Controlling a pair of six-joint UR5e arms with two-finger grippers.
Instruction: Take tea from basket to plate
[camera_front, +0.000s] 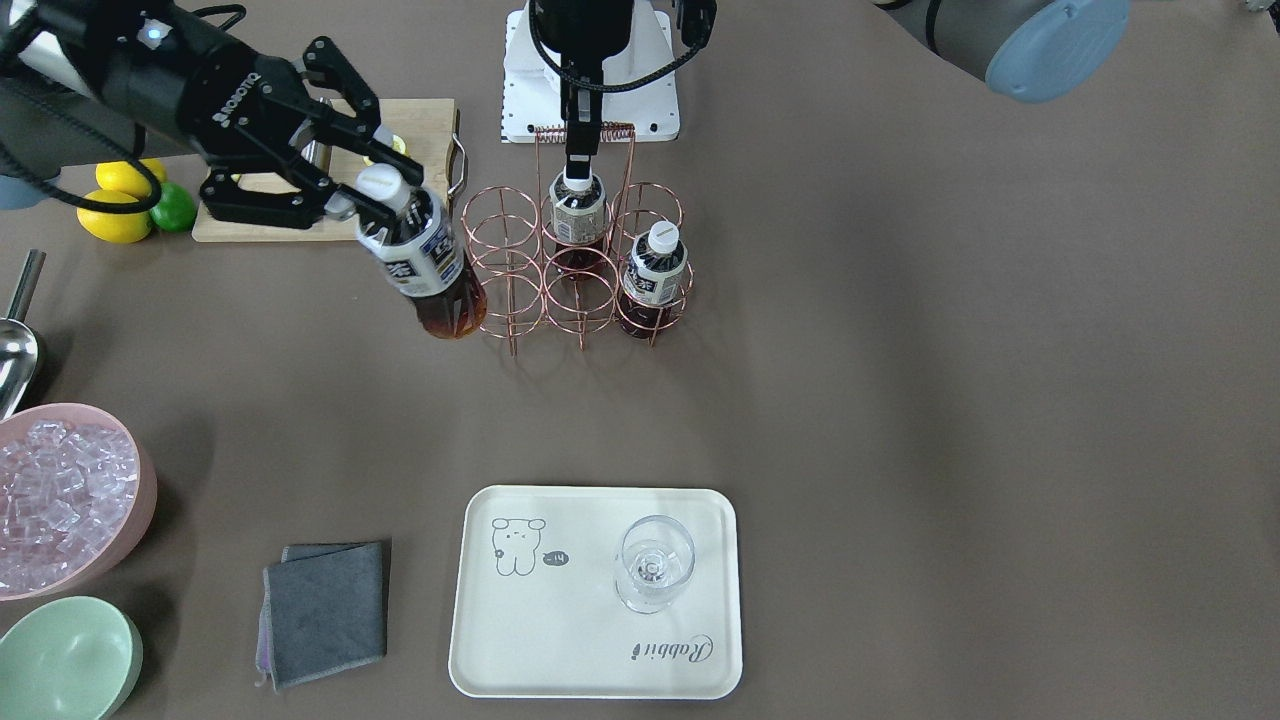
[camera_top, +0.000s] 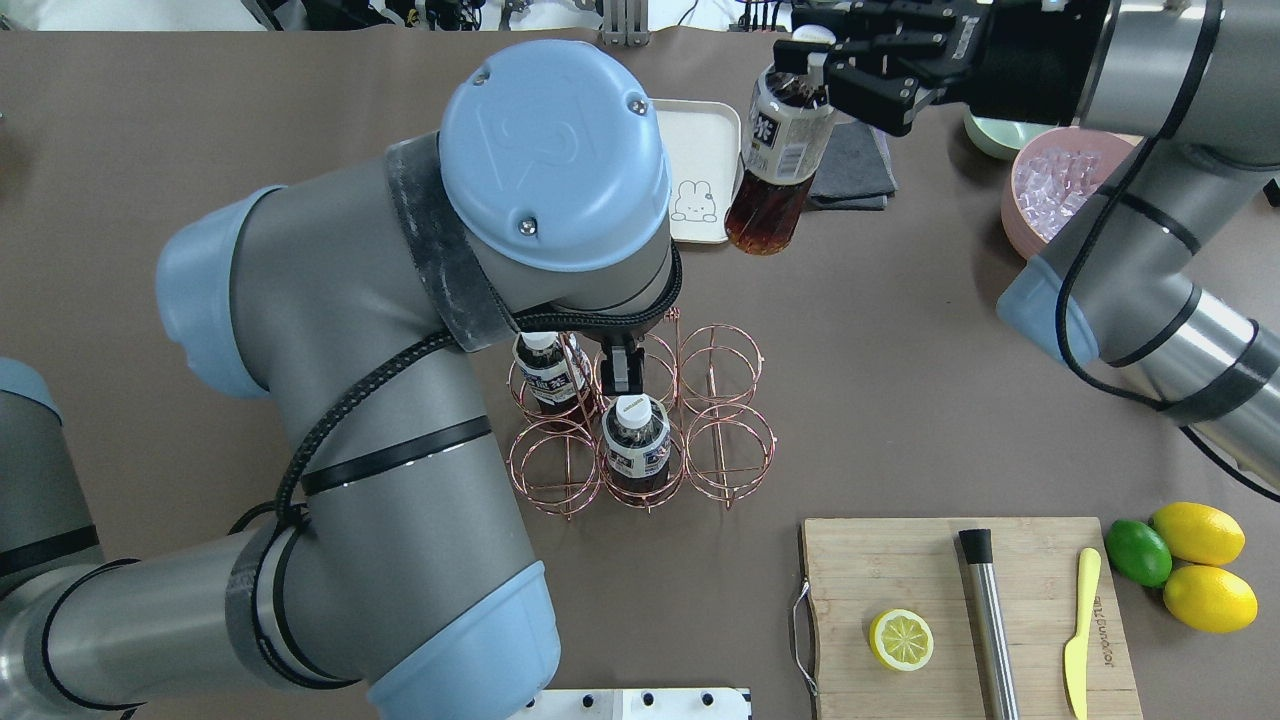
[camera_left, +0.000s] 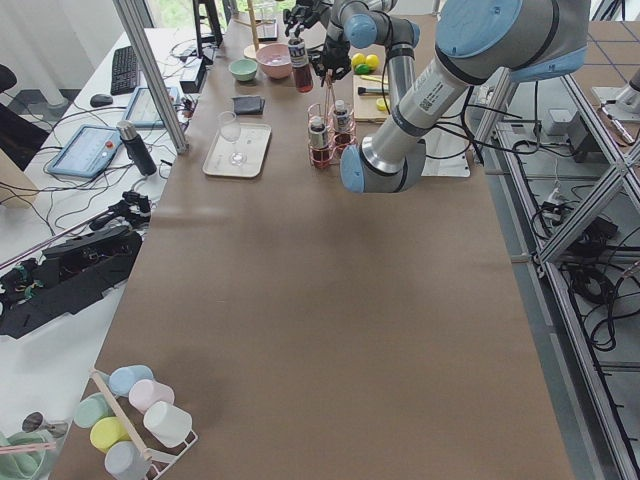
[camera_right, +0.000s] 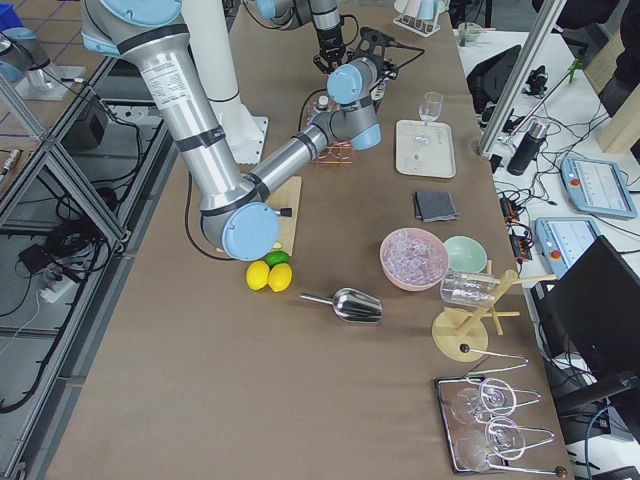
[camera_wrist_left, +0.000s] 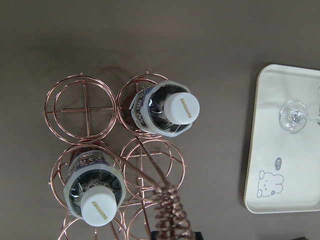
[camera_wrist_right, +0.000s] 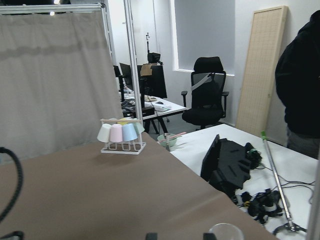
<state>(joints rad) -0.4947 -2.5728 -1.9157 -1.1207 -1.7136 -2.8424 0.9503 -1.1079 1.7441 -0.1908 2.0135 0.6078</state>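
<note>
My right gripper (camera_front: 385, 200) is shut on the neck of a tea bottle (camera_front: 425, 265) and holds it tilted in the air beside the copper wire basket (camera_front: 510, 270). From overhead the held bottle (camera_top: 775, 160) hangs between the cream plate and the grey cloth. Two more tea bottles (camera_front: 578, 210) (camera_front: 655, 275) stand in the basket's rings. My left gripper (camera_front: 580, 150) is shut on the basket's looped handle (camera_front: 585, 130). The plate (camera_front: 560, 640) carries a stemmed glass (camera_front: 655, 565).
A cutting board (camera_top: 900, 590) holds a lemon half, a metal rod and a yellow knife. Lemons and a lime (camera_front: 135, 205) lie beside it. A pink bowl of ice (camera_front: 60, 495), a green bowl (camera_front: 65, 660), a scoop (camera_front: 15, 350) and a grey cloth (camera_front: 325, 610) lie near the plate.
</note>
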